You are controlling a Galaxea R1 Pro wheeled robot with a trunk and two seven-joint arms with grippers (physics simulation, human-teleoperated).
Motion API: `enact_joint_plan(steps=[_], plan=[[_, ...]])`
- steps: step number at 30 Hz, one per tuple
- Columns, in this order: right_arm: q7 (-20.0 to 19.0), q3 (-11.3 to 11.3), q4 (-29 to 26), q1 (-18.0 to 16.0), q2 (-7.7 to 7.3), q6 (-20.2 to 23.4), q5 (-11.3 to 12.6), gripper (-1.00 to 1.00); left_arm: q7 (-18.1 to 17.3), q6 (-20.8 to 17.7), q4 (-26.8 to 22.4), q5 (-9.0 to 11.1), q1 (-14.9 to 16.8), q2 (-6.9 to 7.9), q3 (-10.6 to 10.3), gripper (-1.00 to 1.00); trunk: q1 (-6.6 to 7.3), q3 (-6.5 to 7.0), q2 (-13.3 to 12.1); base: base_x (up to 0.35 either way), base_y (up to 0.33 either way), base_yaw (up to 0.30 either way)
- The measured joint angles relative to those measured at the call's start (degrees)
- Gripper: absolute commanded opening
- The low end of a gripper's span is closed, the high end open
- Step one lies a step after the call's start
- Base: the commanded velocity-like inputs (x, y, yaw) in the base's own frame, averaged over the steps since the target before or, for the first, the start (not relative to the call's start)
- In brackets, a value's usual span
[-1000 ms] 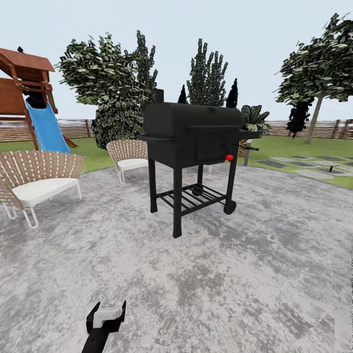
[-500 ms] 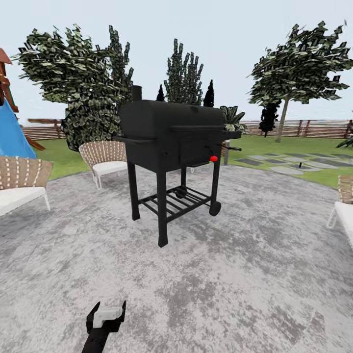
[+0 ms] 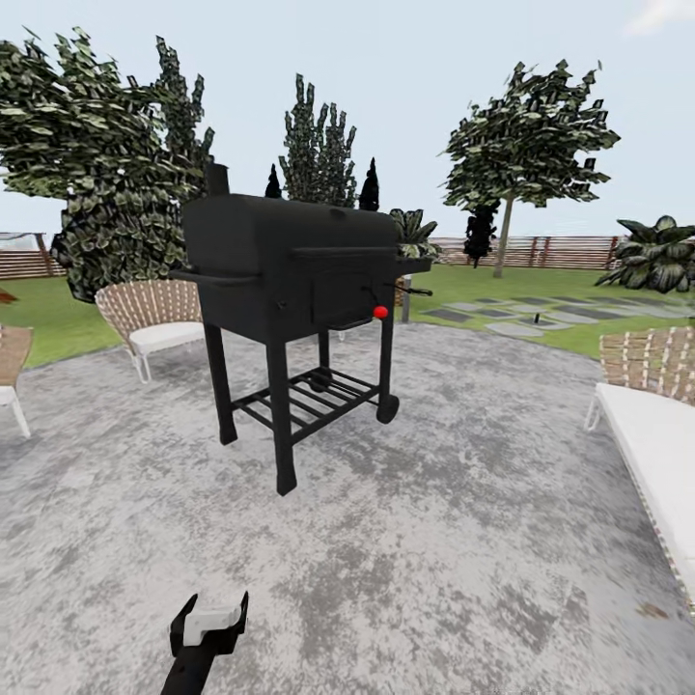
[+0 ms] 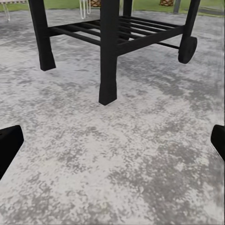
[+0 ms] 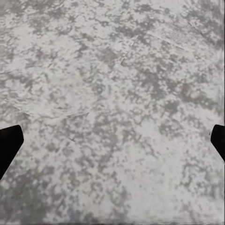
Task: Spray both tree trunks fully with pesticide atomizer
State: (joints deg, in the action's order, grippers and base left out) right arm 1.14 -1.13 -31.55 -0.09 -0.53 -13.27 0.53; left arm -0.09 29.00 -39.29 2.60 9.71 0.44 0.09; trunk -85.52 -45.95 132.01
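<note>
Far across the garden lawn stands one tree with a thin-looking grey-brown trunk in front of the slat fence. A tiny slim black thing, possibly the pesticide atomizer, stands among the grey stepping slabs on the grass; it is too small to be sure. My left gripper hangs low over the paved patio, open and empty; its wrist view shows the gripper facing the grill's legs. My right gripper is open over bare paving.
A black barbecue grill on legs and wheels stands straight ahead on the grey patio. Wicker chairs sit at the left and a white-cushioned lounger at the right. Bushy trees and dark cypresses rise behind.
The camera has turned right, so everything slid left in the picture: the blue slide left the view and the lounger and a palm came in at the right. My left gripper looks unchanged.
</note>
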Motion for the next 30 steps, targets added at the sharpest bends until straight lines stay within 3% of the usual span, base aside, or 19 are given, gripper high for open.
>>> enact_joint_plan(steps=[13,20,30], plan=[[-0.03,-0.07,-0.27,0.0,0.0,0.0,0.0,1.0,0.0,0.0,0.0,-0.05,-0.01,0.0,0.0,1.0,0.0,0.0,0.0,0.029,0.0,-0.27],[-0.06,-2.03,-0.43,0.0,0.07,0.05,-0.16,1.0,0.04,0.0,0.0,-0.05,0.02,0.0,0.0,1.0,0.0,0.0,0.0,0.295,0.0,-0.095],[-0.45,-2.27,-0.14,0.0,0.0,0.07,-0.18,1.0,0.09,0.0,0.0,-0.05,0.03,0.0,0.0,1.0,0.0,0.0,0.0,0.335,0.0,-0.002]])
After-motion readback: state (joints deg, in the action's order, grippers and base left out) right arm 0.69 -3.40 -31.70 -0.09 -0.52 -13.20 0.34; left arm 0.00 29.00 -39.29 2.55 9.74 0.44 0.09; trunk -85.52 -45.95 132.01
